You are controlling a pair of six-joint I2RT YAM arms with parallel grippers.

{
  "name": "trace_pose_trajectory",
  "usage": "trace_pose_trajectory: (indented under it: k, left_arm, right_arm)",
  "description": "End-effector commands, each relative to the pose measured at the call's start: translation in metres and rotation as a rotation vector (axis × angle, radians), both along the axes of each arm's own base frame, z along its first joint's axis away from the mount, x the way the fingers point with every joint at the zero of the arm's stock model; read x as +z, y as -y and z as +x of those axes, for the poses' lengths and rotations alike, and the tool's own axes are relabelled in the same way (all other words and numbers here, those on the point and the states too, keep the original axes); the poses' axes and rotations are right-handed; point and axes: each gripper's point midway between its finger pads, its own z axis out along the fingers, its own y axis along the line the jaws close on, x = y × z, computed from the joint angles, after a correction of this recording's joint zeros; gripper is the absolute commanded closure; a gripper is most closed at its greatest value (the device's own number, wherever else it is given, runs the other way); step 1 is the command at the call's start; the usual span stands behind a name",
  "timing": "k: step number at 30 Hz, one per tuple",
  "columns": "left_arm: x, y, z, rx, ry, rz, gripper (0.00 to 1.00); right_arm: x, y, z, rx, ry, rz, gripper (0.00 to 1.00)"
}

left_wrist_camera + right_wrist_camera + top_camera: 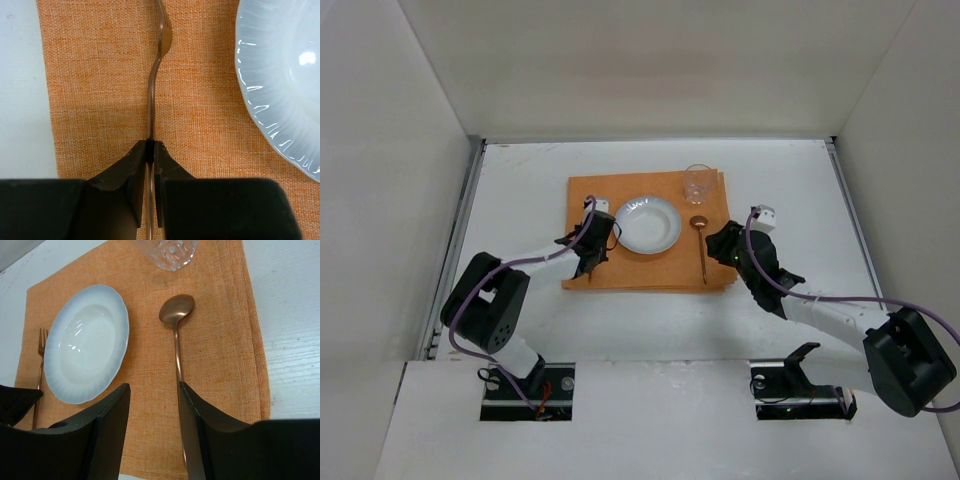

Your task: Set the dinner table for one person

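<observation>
White and matte, the table (520, 190) fills the middle of the top view, and the setting sits at its centre. On it lies an orange woven mat (650, 272). A pale plate (648, 224) sits at the middle of the mat, a glass (698, 183) at its upper right corner, and a copper spoon (701, 245) to the right of the plate.

The left gripper (151, 147) is pinched tight on the thin handle of a fork (156, 75), which runs up the left strip of the mat between the mat's edge and the plate. The grip is narrow and sits low on the handle. If the jaws part while the fork is off the cloth or tilted, it could roll or land crooked. A sideways drift to the right of that view could knock the tines against the plate rim. Dragging the fork could also bunch the cloth and shift everything on it.

The right gripper (152, 390) stands partly open with nothing in it. The spoon's handle runs down to the inner edge of its right-hand finger, and whether the two touch cannot be told. A careless lift or swing there could flick the spoon askew or push it towards the glass.

The mat's weave is coarse and should hold cutlery, but its right edge shows doubled layers. The bare tabletop around it looks smooth and slightly scuffed. Grey rails (460, 240) run down both sides of the table, and plain white panels wall it in at the left, right and back.
</observation>
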Motion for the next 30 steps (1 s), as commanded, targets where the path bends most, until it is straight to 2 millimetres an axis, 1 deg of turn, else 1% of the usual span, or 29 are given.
trace_pose_trajectory:
  k: [1, 8, 14, 16, 18, 20, 24, 28, 30]
  left_arm:
    - [0.001, -0.008, 0.003, 0.020, 0.009, 0.025, 0.97]
    - [0.008, -0.006, 0.012, 0.019, 0.032, 0.035, 0.96]
    - [0.003, -0.005, 0.015, 0.015, 0.028, 0.050, 0.94]
    - [0.003, -0.005, 0.012, 0.011, 0.027, 0.055, 0.91]
    - [0.004, -0.006, 0.011, 0.018, 0.035, 0.058, 0.82]
    - [0.011, -0.008, 0.010, 0.028, 0.054, 0.063, 0.75]
    - [0.034, -0.009, 0.010, 0.044, 0.112, 0.048, 0.63]
    - [0.068, -0.008, 0.007, 0.072, 0.193, -0.003, 0.52]
    - [0.087, -0.007, 0.003, 0.086, 0.249, -0.042, 0.50]
  right_arm:
    - [0.017, -0.002, 0.009, -0.012, 0.058, 0.040, 0.51]
    - [0.015, -0.003, 0.009, -0.009, 0.051, 0.041, 0.51]
    - [0.015, -0.004, 0.008, -0.006, 0.051, 0.041, 0.51]
    - [0.014, -0.004, 0.008, -0.003, 0.047, 0.040, 0.51]
    - [0.016, -0.004, 0.008, -0.005, 0.055, 0.042, 0.51]
    - [0.017, -0.003, 0.008, -0.006, 0.055, 0.045, 0.51]
    - [0.017, -0.004, 0.008, -0.004, 0.056, 0.045, 0.51]
    - [0.019, -0.004, 0.008, -0.004, 0.061, 0.048, 0.51]
    - [0.018, -0.003, 0.007, -0.007, 0.061, 0.047, 0.52]
